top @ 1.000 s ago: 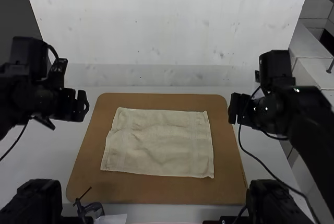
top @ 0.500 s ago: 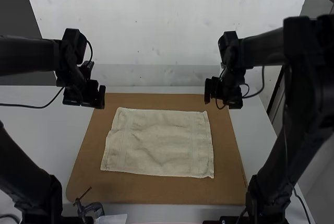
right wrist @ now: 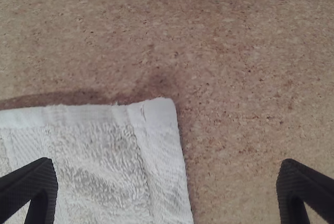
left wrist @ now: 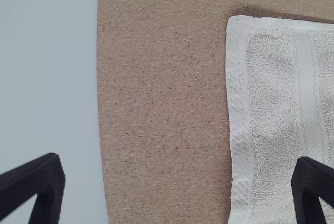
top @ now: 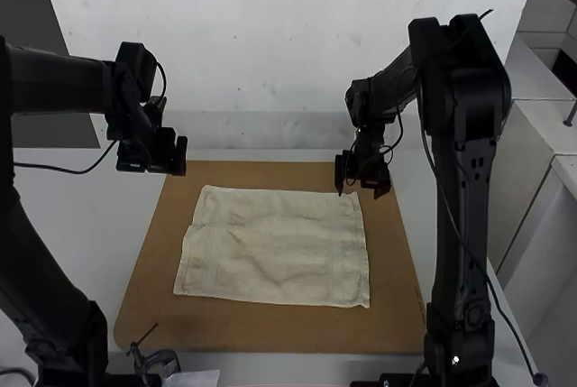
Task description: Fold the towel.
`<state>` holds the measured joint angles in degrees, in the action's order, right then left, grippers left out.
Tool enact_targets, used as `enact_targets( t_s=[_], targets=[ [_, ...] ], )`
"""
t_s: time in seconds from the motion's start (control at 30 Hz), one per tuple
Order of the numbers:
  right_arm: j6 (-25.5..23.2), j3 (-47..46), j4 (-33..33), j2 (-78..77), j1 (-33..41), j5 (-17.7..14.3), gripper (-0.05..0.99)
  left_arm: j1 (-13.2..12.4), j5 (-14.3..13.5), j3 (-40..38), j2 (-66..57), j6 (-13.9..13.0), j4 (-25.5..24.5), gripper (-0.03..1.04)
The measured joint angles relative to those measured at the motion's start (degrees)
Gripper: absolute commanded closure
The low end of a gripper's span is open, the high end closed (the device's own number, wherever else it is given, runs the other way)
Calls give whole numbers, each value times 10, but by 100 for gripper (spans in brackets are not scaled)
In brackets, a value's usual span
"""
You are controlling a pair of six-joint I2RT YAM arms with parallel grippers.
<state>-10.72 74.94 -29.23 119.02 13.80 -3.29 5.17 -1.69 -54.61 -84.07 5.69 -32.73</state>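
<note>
Towel (top: 275,247) lies spread; left gripper (left wrist: 178,164) and right gripper (right wrist: 167,165), jaws wide, should lower evenly onto corners nearest the board's (top: 270,328) far edge.

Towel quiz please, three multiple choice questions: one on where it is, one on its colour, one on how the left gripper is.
1. Where is the towel?
A. In a basket
B. On the brown board
C. Over an arm

2. What colour is it?
A. Off-white
B. Red
C. Blue

3. How is the left gripper?
A. Shut on the towel
B. Shut, holding nothing
C. Open

1 B: bare board surrounds it.
2 A: its cloth looks cream to white.
3 C: its wrist view shows the fingers wide apart.
</note>
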Motion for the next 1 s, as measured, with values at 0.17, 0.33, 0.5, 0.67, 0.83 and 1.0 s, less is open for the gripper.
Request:
enact_targets(
  t_s=[0.17,0.33,0.5,0.67,0.83,1.0],
  targets=[
    [3,12,5,30,0,0,3,0,0,0,0,0,3,3],
    [6,14,11,38,-1,4,29,0,2,0,-9,2,9,3],
    [10,37,13,54,0,15,92,0,9,0,-28,4,11,3],
    [10,40,14,55,7,10,92,0,13,0,-60,11,31,3],
    [11,40,14,55,7,9,92,8,13,-20,-131,19,35,4],
    [13,40,14,55,7,9,92,39,12,-59,-195,34,41,4]
  ],
)
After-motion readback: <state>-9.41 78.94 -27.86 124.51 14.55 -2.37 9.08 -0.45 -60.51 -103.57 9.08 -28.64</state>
